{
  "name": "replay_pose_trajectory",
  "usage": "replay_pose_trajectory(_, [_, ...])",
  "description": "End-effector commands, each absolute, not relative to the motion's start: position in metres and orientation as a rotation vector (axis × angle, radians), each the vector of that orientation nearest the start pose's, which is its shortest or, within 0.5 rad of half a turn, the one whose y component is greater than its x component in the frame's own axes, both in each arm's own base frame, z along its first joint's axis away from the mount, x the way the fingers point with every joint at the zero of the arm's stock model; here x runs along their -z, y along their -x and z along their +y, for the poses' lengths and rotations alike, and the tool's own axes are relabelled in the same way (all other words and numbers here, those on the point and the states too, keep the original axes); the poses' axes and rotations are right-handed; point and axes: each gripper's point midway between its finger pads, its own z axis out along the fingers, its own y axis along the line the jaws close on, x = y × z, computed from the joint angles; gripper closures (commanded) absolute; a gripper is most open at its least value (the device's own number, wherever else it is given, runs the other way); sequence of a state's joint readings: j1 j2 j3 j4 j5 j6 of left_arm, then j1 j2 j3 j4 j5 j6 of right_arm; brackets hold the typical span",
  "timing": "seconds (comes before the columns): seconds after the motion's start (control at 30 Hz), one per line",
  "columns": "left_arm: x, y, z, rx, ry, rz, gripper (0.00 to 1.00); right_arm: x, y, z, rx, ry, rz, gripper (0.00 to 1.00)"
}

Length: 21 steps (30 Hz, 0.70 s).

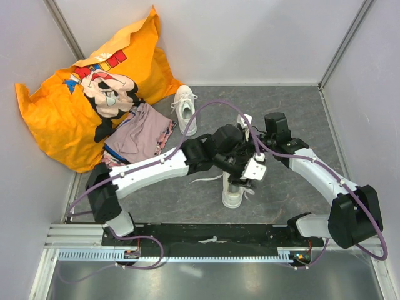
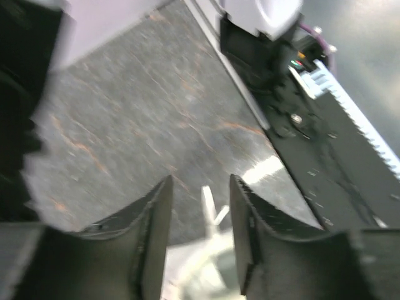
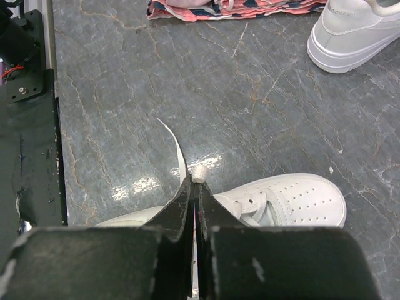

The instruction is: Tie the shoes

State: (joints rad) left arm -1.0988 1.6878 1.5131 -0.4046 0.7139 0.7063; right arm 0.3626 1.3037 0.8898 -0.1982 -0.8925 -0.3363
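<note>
Trouble can start at the right gripper (image 3: 195, 185), which is squeezed tight on a white lace (image 3: 199, 174), right near its hard little tip. So little lace is in the pinch that one tug could pull it out, and then the lace would fall onto the table (image 1: 300, 112). The left gripper (image 2: 201, 187) is a little way open, with a strip of lace (image 2: 209, 209) standing between its fingers but not pinched. That view is blurry, so I cannot tell if it is the same lace. If this gripper closes a bit off to the side, it will grab nothing. Just under both grippers sits the near shoe (image 1: 233, 195), close to the front of the table. It looks small and light, so a hard pull could tip it or drag it. The other shoe (image 1: 185, 107) sits far back, near a pink piece of clothing (image 1: 140, 134) and an orange bag (image 1: 69, 100), and no arm is holding it.
</note>
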Motion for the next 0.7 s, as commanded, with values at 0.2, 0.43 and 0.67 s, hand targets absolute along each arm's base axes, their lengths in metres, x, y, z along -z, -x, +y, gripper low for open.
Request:
replay_pose_trajectory(0.2, [-0.291, -0.188, -0.371, 1.024, -1.488, 1.303, 0.49, -0.189, -0.263, 0.245, -1.031, 1.197, 1.637, 1.0])
replay_pose_trajectory(0.43, [-0.271, -0.243, -0.335, 0.975, -1.337, 1.448, 0.5, -0.189, -0.258, 0.253, -1.046, 1.222, 1.631, 1.0])
replay_pose_trajectory(0.67, [-0.255, -0.255, -0.324, 1.012, -1.215, 1.523, 0.5, -0.182, -0.258, 0.263, -1.026, 1.26, 1.657, 1.0])
